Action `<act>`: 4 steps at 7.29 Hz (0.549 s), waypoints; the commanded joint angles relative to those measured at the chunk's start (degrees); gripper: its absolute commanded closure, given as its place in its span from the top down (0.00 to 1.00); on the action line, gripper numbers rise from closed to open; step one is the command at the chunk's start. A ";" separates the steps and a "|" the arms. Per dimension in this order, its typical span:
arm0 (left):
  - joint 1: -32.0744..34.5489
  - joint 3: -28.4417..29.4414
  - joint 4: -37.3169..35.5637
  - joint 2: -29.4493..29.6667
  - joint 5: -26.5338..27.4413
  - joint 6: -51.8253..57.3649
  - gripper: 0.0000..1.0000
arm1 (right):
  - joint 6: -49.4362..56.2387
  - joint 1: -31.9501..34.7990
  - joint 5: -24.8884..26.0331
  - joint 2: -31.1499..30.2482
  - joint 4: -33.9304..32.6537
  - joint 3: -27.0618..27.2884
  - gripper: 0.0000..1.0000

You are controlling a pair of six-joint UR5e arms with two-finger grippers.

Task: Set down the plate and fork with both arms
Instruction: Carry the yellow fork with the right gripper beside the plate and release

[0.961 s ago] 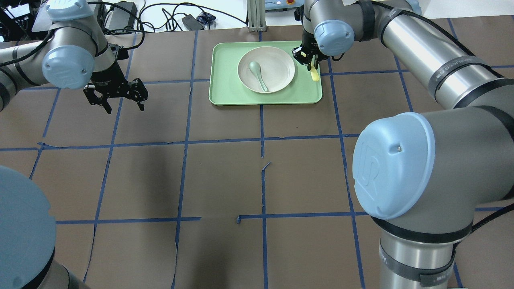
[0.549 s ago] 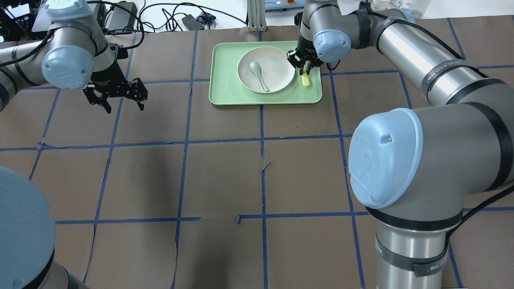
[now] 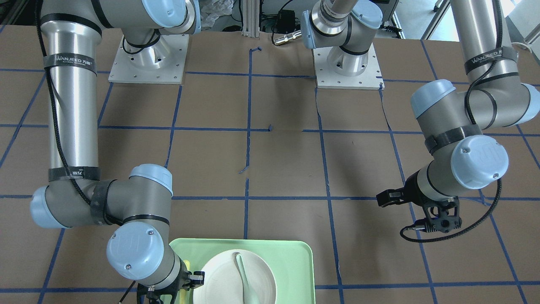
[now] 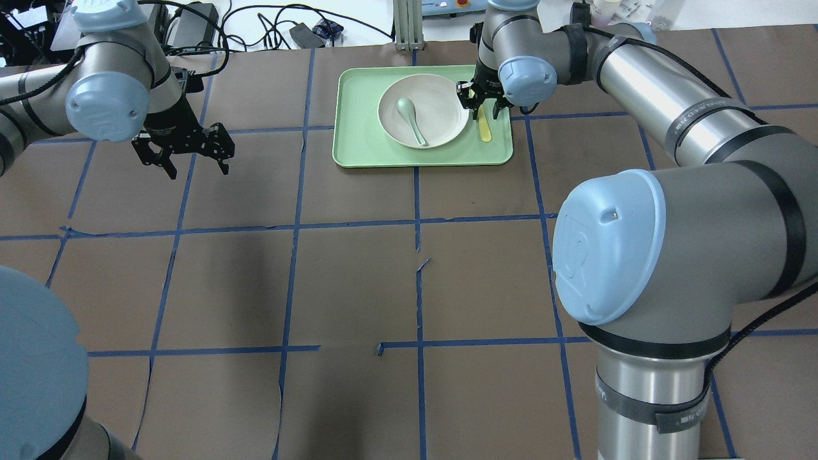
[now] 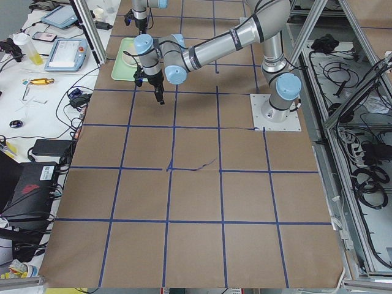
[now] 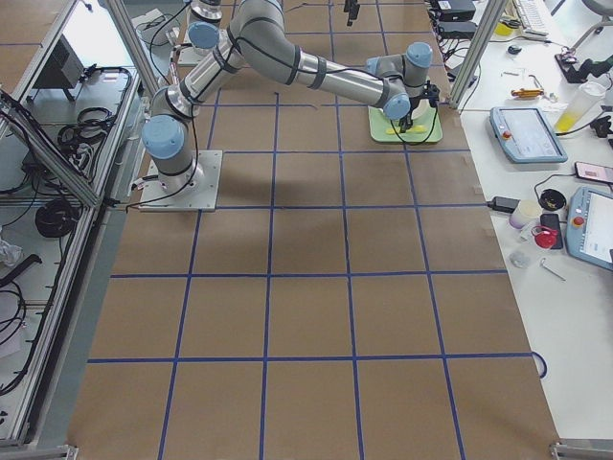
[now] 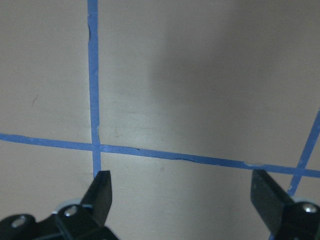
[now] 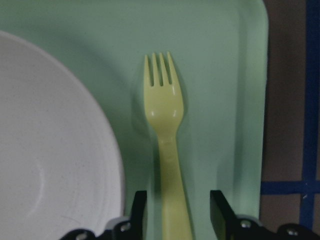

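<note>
Yellow plastic, the fork lay flat on the light-green tray, in the strip between the off-white plate and the tray's raised edge on the robot's right; it sat just beside the plate's rim but apart from it, tines pointing away from the wrist camera. The plate rested in the middle of the tray with a pale grey-green spoon lying in it. The right hand hung low over the fork's handle; in the wrist view its fingers stood narrowly parted, one on each side of the handle with a sliver of tray showing on both sides, so we judged the fork to be let go and not gripped. The left hand hovered over bare desk well off to the robot's left, spread wide and holding nothing.

We judged the placing close to done, with the retreat as the risky part; the gaps beside the handle were slim, so a lift that drifted sideways could catch the handle and flick or drag the fork out of line. The finger on the plate's side was near the rim; a sideways pull there could nudge the plate and set the spoon sliding.
</note>
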State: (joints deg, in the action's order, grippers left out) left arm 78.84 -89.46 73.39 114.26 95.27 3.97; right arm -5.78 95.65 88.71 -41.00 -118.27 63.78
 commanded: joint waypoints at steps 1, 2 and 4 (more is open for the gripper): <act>0.09 0.16 -0.17 -0.61 0.09 -0.10 1.00 | 2.25 -0.03 0.32 -2.40 4.14 0.12 1.00; 0.09 0.07 0.70 -1.32 0.00 -0.01 1.00 | 4.18 -0.03 0.41 -4.68 9.06 0.21 1.00; 0.79 0.16 5.76 -4.12 0.26 -0.10 1.00 | 4.46 -0.03 6.08 -11.26 22.28 1.34 1.00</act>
State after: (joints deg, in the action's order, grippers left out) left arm 79.12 -89.28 75.35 111.86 95.45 3.89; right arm -1.79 95.62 90.68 -48.02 -105.46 64.26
